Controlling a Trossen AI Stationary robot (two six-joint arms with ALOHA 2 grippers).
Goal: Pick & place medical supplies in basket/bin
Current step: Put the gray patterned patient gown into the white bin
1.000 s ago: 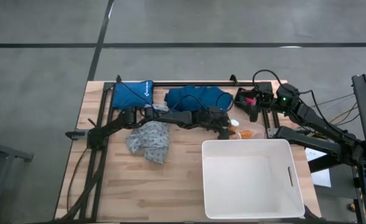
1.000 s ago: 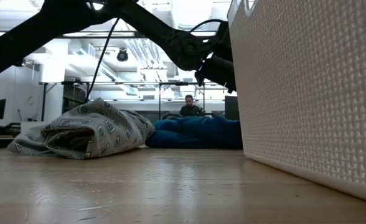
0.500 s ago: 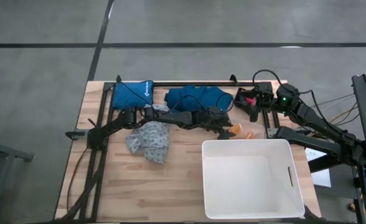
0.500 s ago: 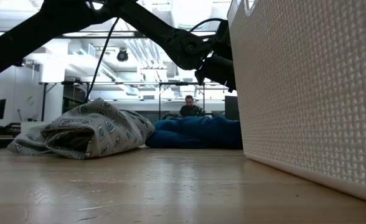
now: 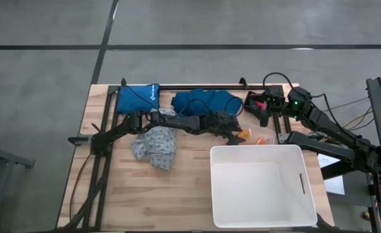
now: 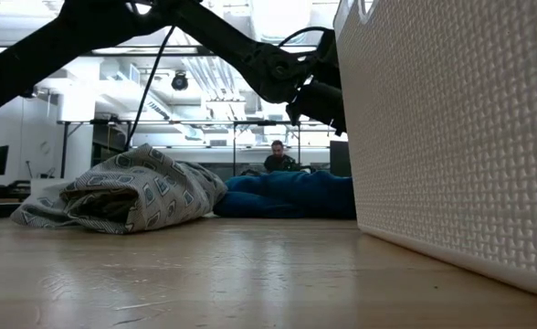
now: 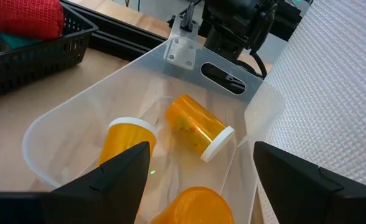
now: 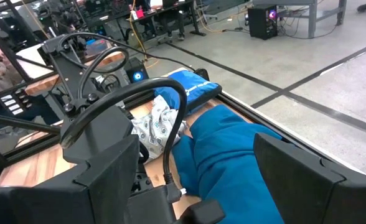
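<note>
My left gripper (image 5: 237,136) (image 7: 200,155) reaches across the table and stands open over a clear plastic tray (image 7: 71,118). Three orange pill bottles with white caps lie in the tray. One bottle (image 7: 192,208) lies between the fingers, and I see no touch. The others (image 7: 198,127) (image 7: 124,143) lie farther in. The white tub (image 5: 262,184) stands just near of the tray. A patterned grey cloth (image 5: 155,145) and a teal cloth (image 5: 203,103) rest on the table. My right gripper (image 8: 192,165) waits open at the far right, holding nothing.
A blue pouch (image 5: 138,97) lies at the far left. A black basket (image 7: 21,43) holding a red thing (image 7: 27,15) stands beyond the tray. The tub's wall (image 7: 332,81) runs close beside my left gripper. A person (image 6: 278,157) sits in the room behind.
My left gripper has stayed in place at the tray. In the high view a white cap that showed just beyond its tips a second ago is gone, and an orange bottle now shows there.
</note>
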